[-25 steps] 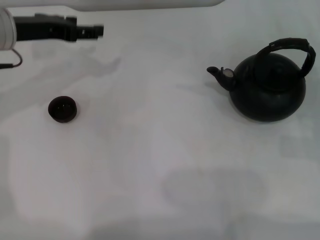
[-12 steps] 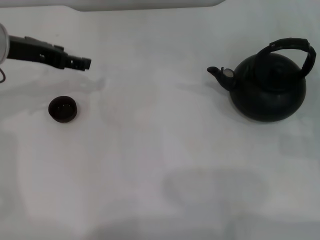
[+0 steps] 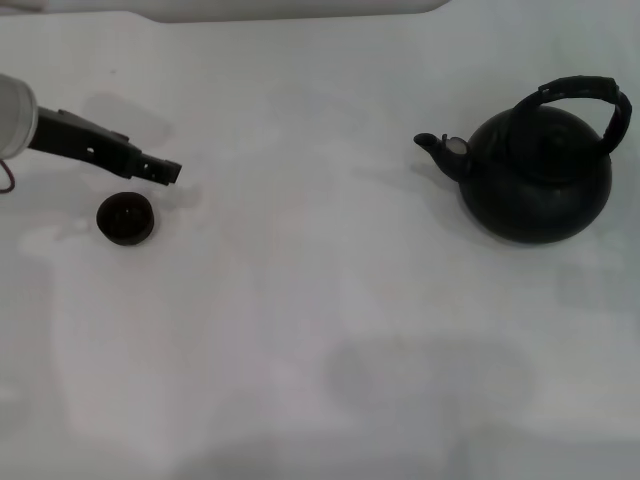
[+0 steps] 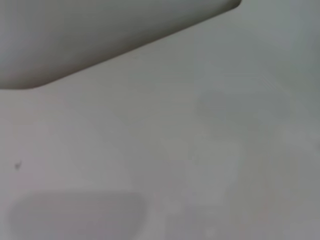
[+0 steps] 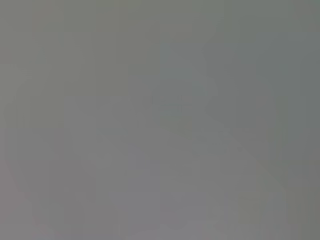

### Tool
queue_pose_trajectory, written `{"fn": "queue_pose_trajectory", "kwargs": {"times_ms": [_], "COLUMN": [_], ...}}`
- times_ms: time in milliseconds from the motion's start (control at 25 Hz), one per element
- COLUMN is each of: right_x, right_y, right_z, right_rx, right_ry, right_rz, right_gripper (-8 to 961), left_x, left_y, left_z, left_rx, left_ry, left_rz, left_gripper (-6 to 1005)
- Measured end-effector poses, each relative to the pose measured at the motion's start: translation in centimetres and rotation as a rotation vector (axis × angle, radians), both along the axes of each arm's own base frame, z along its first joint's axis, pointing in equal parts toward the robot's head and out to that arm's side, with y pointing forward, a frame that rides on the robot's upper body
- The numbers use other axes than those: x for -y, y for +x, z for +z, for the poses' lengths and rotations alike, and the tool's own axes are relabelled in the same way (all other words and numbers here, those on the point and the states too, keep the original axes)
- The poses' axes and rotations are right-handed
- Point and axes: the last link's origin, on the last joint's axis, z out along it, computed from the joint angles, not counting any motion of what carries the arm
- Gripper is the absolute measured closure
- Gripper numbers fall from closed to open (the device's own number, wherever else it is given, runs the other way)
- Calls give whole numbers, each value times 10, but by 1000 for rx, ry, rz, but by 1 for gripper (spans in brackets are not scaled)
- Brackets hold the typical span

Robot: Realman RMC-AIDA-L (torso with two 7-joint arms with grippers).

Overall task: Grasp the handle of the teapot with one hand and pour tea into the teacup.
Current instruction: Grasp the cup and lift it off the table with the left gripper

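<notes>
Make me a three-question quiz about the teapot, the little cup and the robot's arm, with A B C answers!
1. Where is the left gripper?
A. beside the teacup
B. on the teapot's handle
C. inside the teapot

2. What colour is the teapot?
A. white
B. black
C. red

3. How does the teapot stand?
A. tipped over
B. lifted up
C. upright on the table, untouched

Answers:
1 A, the head view shows it just behind the cup.
2 B, body and handle are black.
3 C, no gripper is near it, and its spout points toward the cup's side.
</notes>
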Motion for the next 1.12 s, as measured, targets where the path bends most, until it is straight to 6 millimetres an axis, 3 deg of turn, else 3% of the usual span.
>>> {"fn": "queue_pose_trajectory", "kwargs": {"times_ms": [1120], "right_x": [0], "right_y": [1], "right_z": [1], "right_rx": [-7], "right_ry": [6], "right_rz": [-9], "right_gripper": [244], "left_x": [11], "left_y": [-17], "left_z": [-9], "left_rx": [-82], "left_ry": [-76], "left_rz": [77], "left_gripper": [128]}}
